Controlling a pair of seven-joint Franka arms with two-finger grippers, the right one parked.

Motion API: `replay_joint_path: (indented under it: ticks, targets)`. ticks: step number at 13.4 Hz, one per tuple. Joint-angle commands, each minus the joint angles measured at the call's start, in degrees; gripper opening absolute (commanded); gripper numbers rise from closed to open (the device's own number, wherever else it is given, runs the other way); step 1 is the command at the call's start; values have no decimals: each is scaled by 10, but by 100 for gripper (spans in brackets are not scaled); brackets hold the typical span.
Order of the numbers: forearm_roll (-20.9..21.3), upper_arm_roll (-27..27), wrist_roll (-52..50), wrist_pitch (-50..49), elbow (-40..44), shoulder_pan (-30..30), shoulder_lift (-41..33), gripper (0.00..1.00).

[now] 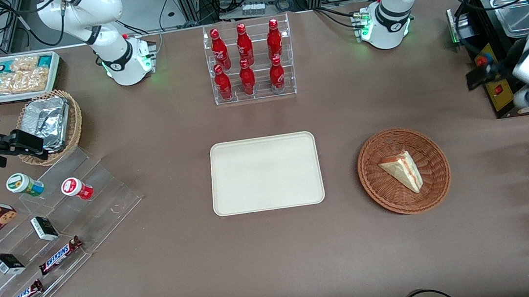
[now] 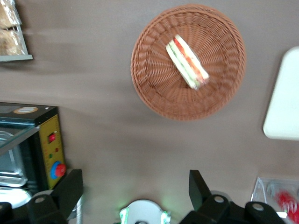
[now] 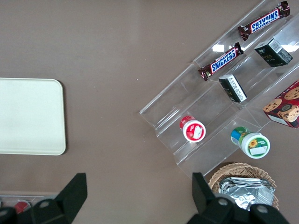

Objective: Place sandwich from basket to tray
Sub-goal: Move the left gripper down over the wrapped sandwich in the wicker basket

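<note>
Sandwich [image 1: 402,171] lies in the basket [image 1: 377,183], beside the bare tray [image 1: 265,173] on the bench. Claw [image 2: 135,184] hangs high above, fingers spread, nothing held. Likely light, soft, crushable: pinch gently across the bread faces.

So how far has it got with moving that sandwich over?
Nothing is done yet: the sandwich lies in the basket and the tray is bare. The gripper hangs open, high above the table, holding nothing. Reaching down, grasping, carrying and placing all remain.
</note>
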Motion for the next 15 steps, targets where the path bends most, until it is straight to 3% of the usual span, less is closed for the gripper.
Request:
replay_joint_path:
  ticks: [1, 6, 11, 15]
  targets:
    - [-3, -1, -152, 112, -112, -3, -1, 100]
    - [-6, -7, -435, 372, -273, -28, 27, 100]
    - [-6, -9, -488, 486, -293, -65, 89, 100]
    - [-6, -8, -489, 516, -297, -69, 109, 100]
